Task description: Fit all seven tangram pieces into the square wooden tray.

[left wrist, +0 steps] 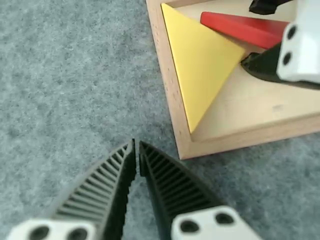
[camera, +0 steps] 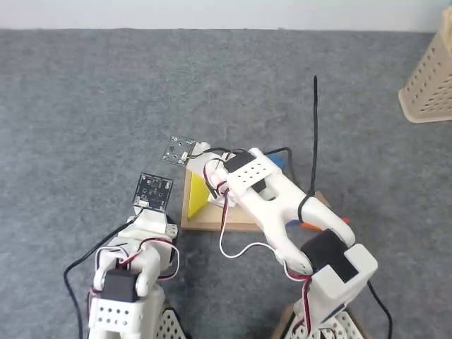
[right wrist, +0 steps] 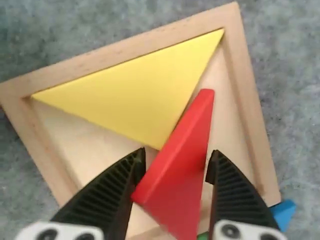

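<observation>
The square wooden tray [camera: 212, 224] lies on grey carpet in front of both arms. A large yellow triangle [right wrist: 130, 95] lies flat in it along one wall. My right gripper [right wrist: 176, 155] hangs over the tray, shut on a red triangle [right wrist: 180, 180]. That piece is tilted, its tip resting by the yellow triangle's edge. My left gripper [left wrist: 136, 147] is shut and holds nothing, low over the carpet just outside a tray corner [left wrist: 182, 147]. In the left wrist view the red triangle [left wrist: 245, 27] and a right fingertip [left wrist: 262, 65] show above the tray floor.
A blue piece [camera: 277, 161] lies past the tray's far side, an orange piece [camera: 314, 226] by its right side under the right arm. A black cable [camera: 315, 127] runs back across the carpet. A pale perforated box [camera: 431, 78] stands far right.
</observation>
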### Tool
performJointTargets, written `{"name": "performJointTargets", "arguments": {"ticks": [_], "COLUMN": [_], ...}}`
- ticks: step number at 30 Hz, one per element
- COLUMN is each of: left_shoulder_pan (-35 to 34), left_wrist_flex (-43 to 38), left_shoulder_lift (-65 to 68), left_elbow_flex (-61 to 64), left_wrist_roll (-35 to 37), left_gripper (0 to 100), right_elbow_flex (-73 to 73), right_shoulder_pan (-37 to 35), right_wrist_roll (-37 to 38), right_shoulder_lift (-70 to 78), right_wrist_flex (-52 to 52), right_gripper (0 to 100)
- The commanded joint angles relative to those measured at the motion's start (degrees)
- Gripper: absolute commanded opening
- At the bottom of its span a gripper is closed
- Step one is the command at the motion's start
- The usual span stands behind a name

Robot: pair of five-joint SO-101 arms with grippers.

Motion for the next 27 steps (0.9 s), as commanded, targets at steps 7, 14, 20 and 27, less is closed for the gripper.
{"name": "performJointTargets", "arguments": {"ticks": [7, 14, 20, 27], "left_shoulder_pan": [0.0, 0.0, 0.0, 0.0], "left_wrist_flex": [0.35, 0.35, 0.35, 0.35], "left_shoulder_lift": [-1.14, -1.14, -1.14, -1.14], "left_elbow_flex": [-1.1, -1.1, -1.1, -1.1], "left_wrist_roll": [0.53, 0.53, 0.53, 0.53], "left_gripper": [1, 1, 1, 1], "right_elbow_flex": [1.67, 5.45, 5.01, 0.18], "right_shoulder_pan": [1.8, 1.98, 3.82, 7.78], "right_wrist_roll": [-0.62, -0.26, 3.25, 3.78], "right_shoulder_lift": [-11.65, -11.91, -7.78, -2.33], "right_wrist_flex": [5.23, 5.23, 4.7, 4.7], "right_gripper": [19.8, 19.8, 19.8, 19.8]}}
